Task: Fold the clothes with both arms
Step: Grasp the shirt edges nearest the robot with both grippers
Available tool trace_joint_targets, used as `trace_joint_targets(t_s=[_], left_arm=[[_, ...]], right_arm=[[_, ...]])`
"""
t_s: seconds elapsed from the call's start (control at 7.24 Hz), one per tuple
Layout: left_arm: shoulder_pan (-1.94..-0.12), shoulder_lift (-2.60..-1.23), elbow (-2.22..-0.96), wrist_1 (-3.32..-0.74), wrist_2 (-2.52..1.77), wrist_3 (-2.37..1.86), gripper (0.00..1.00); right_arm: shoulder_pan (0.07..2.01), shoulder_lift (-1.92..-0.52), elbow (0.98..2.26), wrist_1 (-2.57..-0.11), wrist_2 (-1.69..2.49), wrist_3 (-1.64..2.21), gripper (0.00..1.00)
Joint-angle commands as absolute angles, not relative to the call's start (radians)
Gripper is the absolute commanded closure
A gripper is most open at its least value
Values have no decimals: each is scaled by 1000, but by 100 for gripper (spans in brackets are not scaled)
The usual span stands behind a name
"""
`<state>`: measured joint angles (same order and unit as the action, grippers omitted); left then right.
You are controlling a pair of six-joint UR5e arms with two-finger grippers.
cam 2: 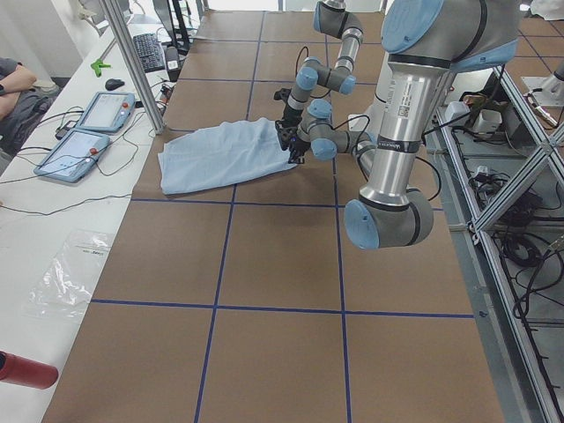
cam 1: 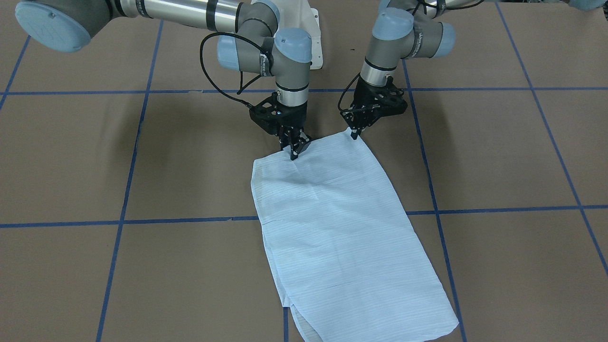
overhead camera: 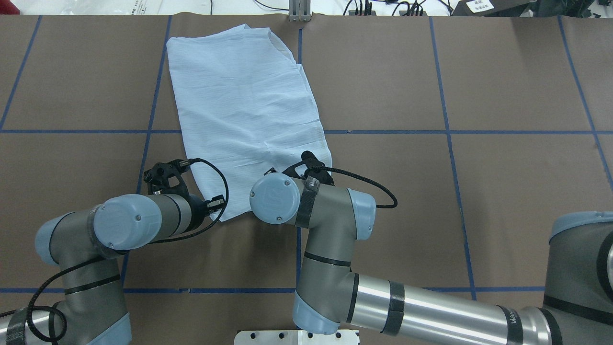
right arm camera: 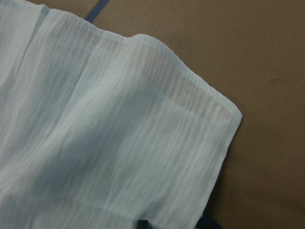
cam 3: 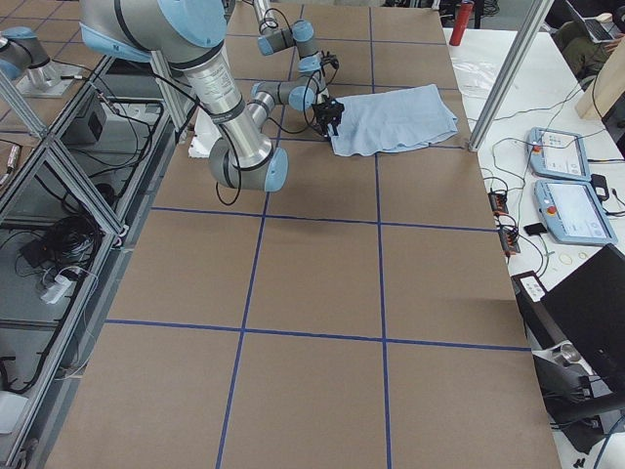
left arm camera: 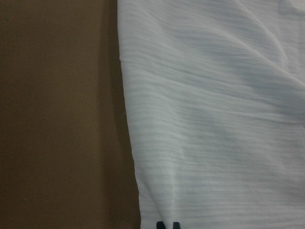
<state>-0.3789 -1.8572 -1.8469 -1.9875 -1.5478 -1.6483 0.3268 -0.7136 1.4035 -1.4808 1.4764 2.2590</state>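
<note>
The pale-blue striped shirt [cam 1: 332, 223] lies flat on the brown table as a long folded strip, slanting away from the robot; it also shows in the overhead view [overhead camera: 239, 96]. My left gripper [cam 1: 354, 134] points down at the shirt's near corner; in the left wrist view [left arm camera: 167, 225] its tips are together at the fabric's edge [left arm camera: 214, 119]. My right gripper [cam 1: 294, 152] is closing on the same near edge, a little in from the other corner. The right wrist view shows the hem [right arm camera: 119, 143] slightly raised. In the overhead view the wrists partly hide both sets of fingers.
Blue tape lines [cam 1: 128, 156] divide the table into squares. The white pedestal base [cam 1: 311, 38] stands behind the grippers. A side bench holds teach pendants [cam 2: 88, 132] and a red bottle [cam 2: 22, 370]. An aluminium post [cam 3: 498, 78] stands near the shirt's far end.
</note>
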Motion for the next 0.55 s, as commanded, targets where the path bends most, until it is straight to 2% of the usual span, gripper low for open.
trace_joint_targets(t_s=[0.0, 0.41], left_arm=[[-379, -1856, -1847, -1988, -1548, -1647, 100], [-379, -1865, -1848, -1988, -1548, -1644, 100]], right_arm=[[327, -710, 1407, -1480, 1462, 2258, 100], [330, -712, 1430, -1480, 1459, 2249, 100]])
